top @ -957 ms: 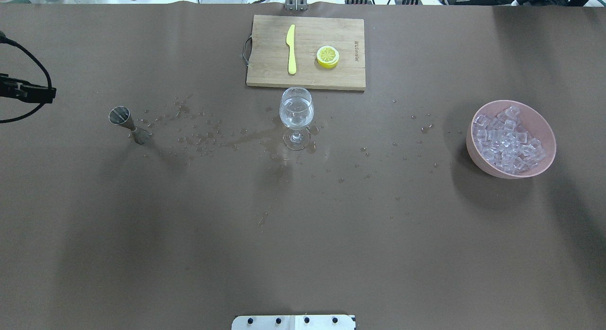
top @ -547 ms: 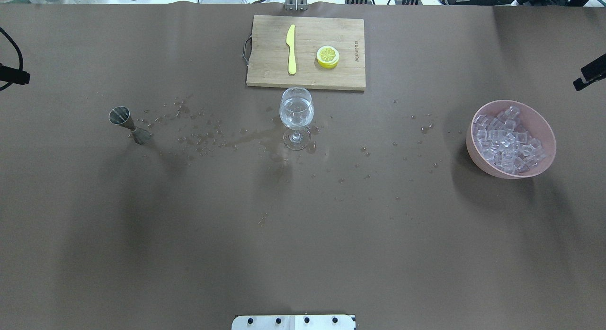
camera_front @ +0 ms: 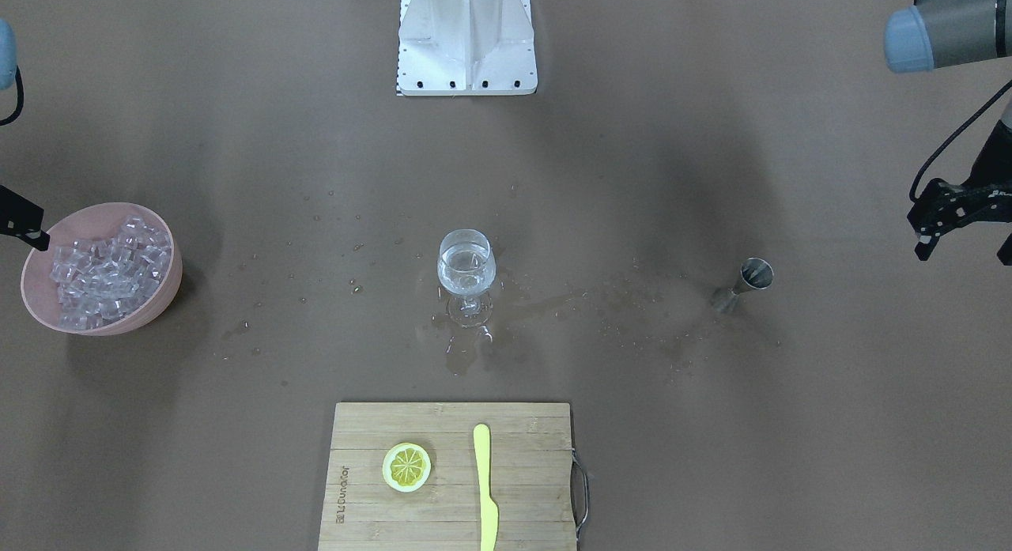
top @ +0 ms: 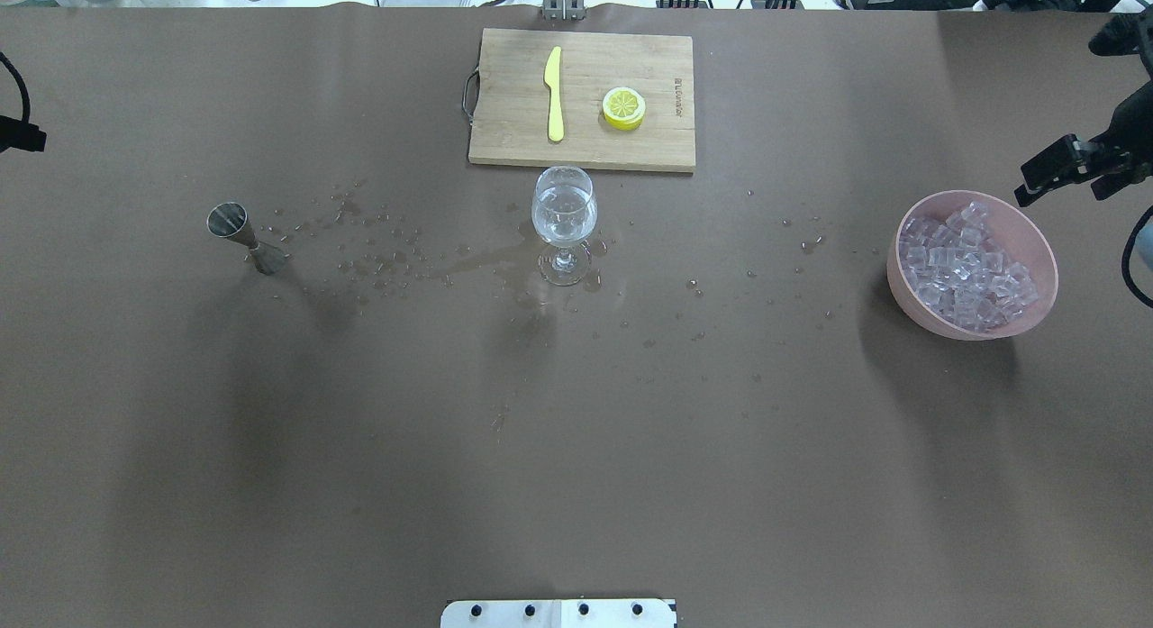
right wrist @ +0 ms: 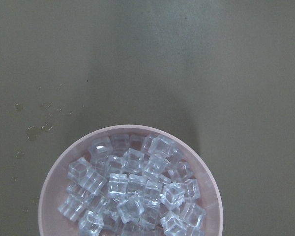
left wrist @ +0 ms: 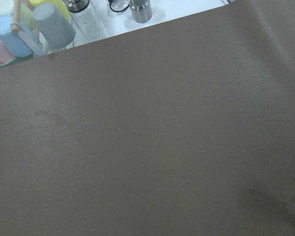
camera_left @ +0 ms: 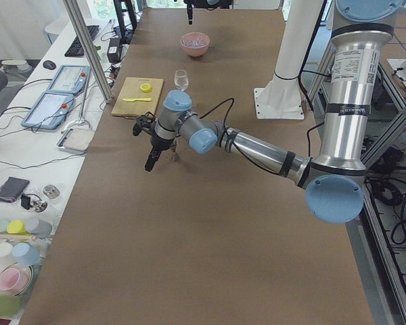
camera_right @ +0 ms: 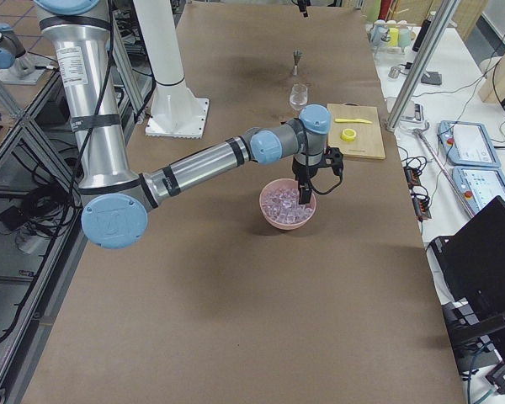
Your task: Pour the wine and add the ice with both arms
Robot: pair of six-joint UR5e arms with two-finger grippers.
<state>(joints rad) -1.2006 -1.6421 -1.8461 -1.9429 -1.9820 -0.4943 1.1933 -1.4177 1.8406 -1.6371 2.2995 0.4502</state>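
Observation:
A wine glass [top: 564, 221] holding a little clear wine [camera_front: 466, 276] stands mid-table. The steel jigger [top: 241, 235] stands upright to its left and also shows in the front view [camera_front: 744, 284]. A pink bowl [top: 901, 277] heaped with ice cubes [top: 966, 266] sits at the right; the right wrist view looks down on the ice [right wrist: 132, 191]. My right gripper [top: 1061, 194] hovers open and empty above the bowl's far right rim. My left gripper [camera_front: 964, 254] hangs open and empty well left of the jigger, barely showing at the overhead view's edge.
A wooden cutting board [top: 504, 137] with a yellow knife [top: 554, 95] and a lemon slice [top: 623, 107] lies behind the glass. Water drops and a wet patch [top: 468, 266] spread between jigger and glass. The white stand [camera_front: 466, 37] is at my base. Cups and bottles [left wrist: 49, 22] stand past the table's back edge, at the left.
My left gripper has drawn back left, almost out of the overhead view. My right gripper has come in from the right edge to just above the ice bowl.

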